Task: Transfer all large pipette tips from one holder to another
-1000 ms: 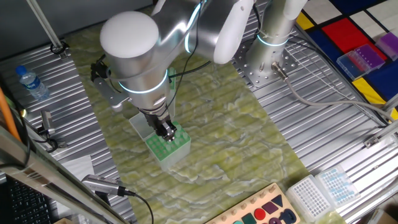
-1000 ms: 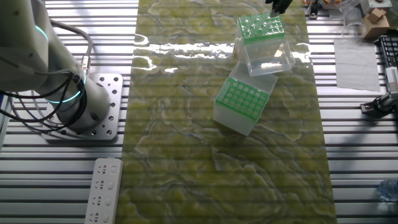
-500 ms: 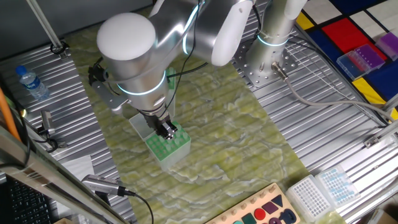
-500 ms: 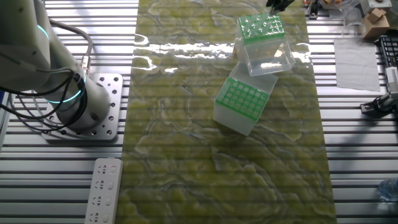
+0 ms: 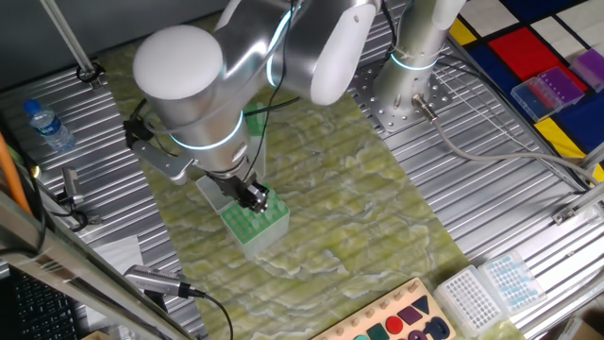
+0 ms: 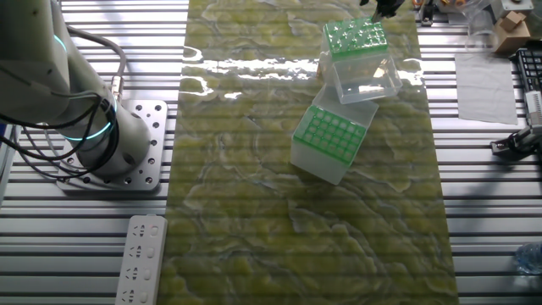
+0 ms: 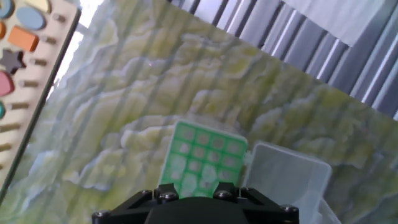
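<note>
A green holder (image 6: 356, 36) full of large pipette tips (image 6: 349, 32), seen as pale glints, sits at the mat's far end, with a clear box (image 6: 366, 78) against it. A second green holder (image 6: 332, 138) shows open holes nearer the middle. My gripper (image 6: 385, 7) hangs at the top edge of that view, just above the filled holder. In one fixed view the gripper (image 5: 253, 196) sits right over the holder (image 5: 257, 222). The hand view looks down on the holder (image 7: 202, 160) and the clear box (image 7: 283, 177). The hand's two black fingers show there at the bottom edge, slightly apart.
A water bottle (image 5: 47, 123) lies at the left. A wooden shape board (image 5: 396, 323) and white tip racks (image 5: 491, 288) are at the front right, and a purple box (image 5: 552, 90) at the back right. The arm's base (image 6: 118, 144) and a power strip (image 6: 140, 258) stand beside the mat.
The arm's big joint has swung slightly to the left. The gripper stays over the filled holder, shifted only a little. The holders have not moved.
</note>
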